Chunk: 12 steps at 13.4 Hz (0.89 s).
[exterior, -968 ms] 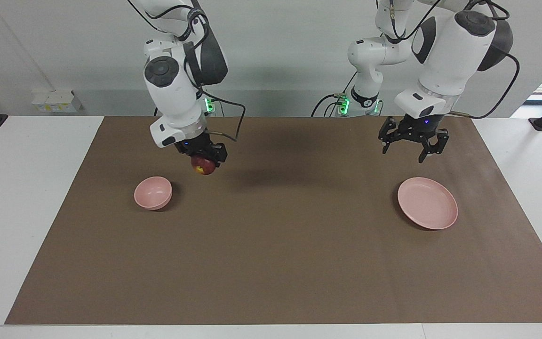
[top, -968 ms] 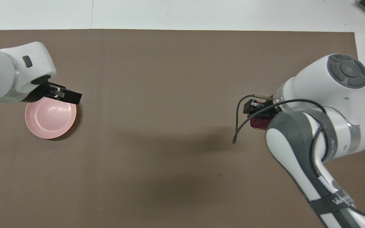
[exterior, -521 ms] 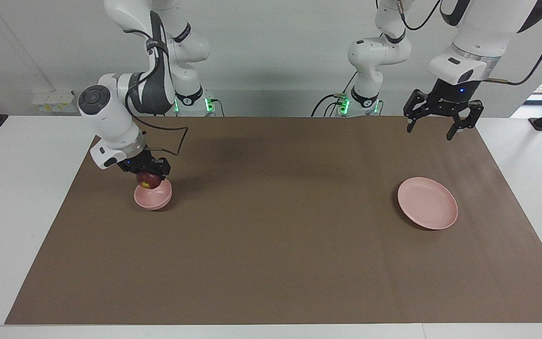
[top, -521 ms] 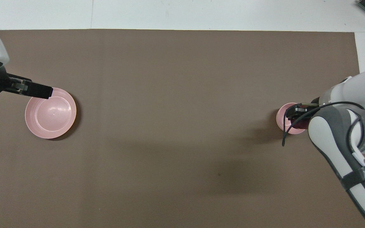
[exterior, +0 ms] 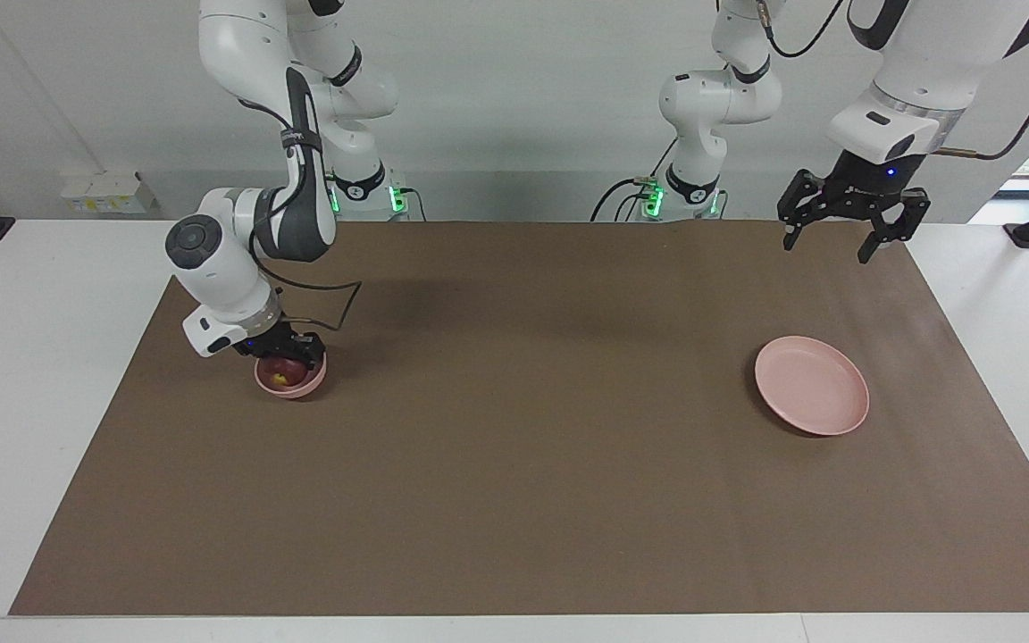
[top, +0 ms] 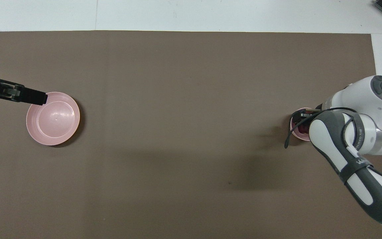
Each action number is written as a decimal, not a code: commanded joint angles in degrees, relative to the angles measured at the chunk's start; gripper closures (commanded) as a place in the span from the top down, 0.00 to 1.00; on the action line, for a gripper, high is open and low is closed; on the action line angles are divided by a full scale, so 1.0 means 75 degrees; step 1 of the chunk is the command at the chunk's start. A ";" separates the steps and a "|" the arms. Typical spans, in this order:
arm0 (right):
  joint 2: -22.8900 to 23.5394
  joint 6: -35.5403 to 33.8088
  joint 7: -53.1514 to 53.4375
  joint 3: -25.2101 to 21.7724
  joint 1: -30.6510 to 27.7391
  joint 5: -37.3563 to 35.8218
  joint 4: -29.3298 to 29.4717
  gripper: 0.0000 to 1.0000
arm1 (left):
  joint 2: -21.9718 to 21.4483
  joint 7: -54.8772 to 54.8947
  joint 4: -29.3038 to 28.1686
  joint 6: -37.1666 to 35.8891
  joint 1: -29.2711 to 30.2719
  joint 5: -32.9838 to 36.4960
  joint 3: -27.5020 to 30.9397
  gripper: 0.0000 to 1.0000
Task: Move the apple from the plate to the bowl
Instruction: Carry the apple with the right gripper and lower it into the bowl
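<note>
Apple (exterior: 280, 373) sits down inside the bowl (exterior: 293, 384), its dark red skin and yellowish patch showing just above the pink rim in the facing view. The right pincer (exterior: 285, 355) is lowered into the bowl's mouth with its fingers on either side of the apple, clenched on it as far as the facing view shows. In the overhead view the right arm's wrist covers most of the bowl (top: 296, 131), and only a sliver of pink rim and a bit of dark red show past it.

The bowl stands on the brown mat (exterior: 514, 464) toward the right arm's end of the bench (exterior: 23, 375). The plate (exterior: 811, 385) lies bare on the mat toward the left arm's end, well apart from the bowl.

The left arm waits, raised. Its pincer (exterior: 852, 225) hangs spread wide, holding nothing, high above the mat near the plate. In the overhead view one of its black fingers (top: 31, 97) overlaps the plate's (top: 53, 120) rim.
</note>
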 commanded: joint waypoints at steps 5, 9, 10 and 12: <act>0.0009 -0.0030 -0.0006 0.0094 -0.0127 -0.0181 0.0128 1.00 | -0.0189 -0.0036 0.0123 -0.0528 -0.0533 0.0130 0.0737 1.00; -0.0857 -0.1141 0.0087 0.0083 -0.0022 -0.0215 0.0771 1.00 | -0.0330 -0.0047 0.0088 -0.0797 -0.0579 0.0165 0.0703 1.00; -0.1079 -0.1446 0.0193 0.0071 0.0014 -0.0239 0.0947 1.00 | -0.0330 -0.0059 0.0088 -0.0821 -0.0603 0.0188 0.0680 1.00; -0.1595 -0.2370 0.0334 0.0083 0.0026 -0.0496 0.1520 1.00 | -0.0342 -0.0094 0.0123 -0.1077 -0.0591 0.0177 0.0702 1.00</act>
